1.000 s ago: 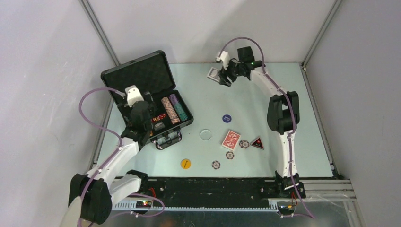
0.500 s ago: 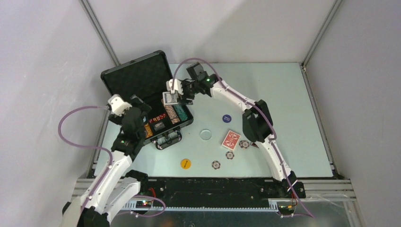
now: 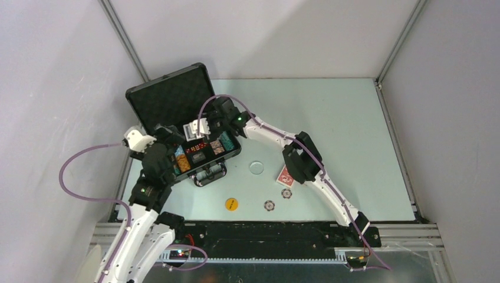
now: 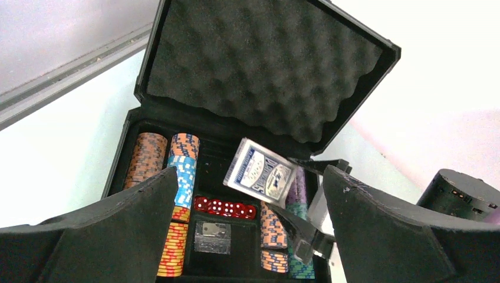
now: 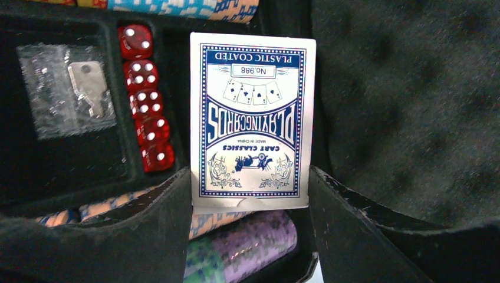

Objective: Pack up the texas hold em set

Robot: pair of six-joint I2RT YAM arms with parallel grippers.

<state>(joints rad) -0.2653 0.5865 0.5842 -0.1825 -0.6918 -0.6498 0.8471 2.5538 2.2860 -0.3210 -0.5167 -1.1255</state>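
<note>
Pale green table point(image 3: 330, 118); plain white walls point(image 3: 295, 35); grey metal corner posts point(image 3: 127, 44); even light.

Your open briefcase point(image 3: 171, 97) sits at the far left of the desk point(image 3: 354, 118), chip rows point(image 4: 184, 171) flanking dice point(image 4: 227, 207) inside. Your right pincer point(image 5: 249, 172) holds a card deck point(image 5: 252, 118) over its middle. Right of the case, nearer you, lie two discs point(image 3: 256, 167), a second deck point(image 3: 284, 175) and loose chips point(image 3: 269, 205).

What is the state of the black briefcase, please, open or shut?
Open. The briefcase lid stands raised, foam lining exposed, and chip rows and red dice show inside.
</note>
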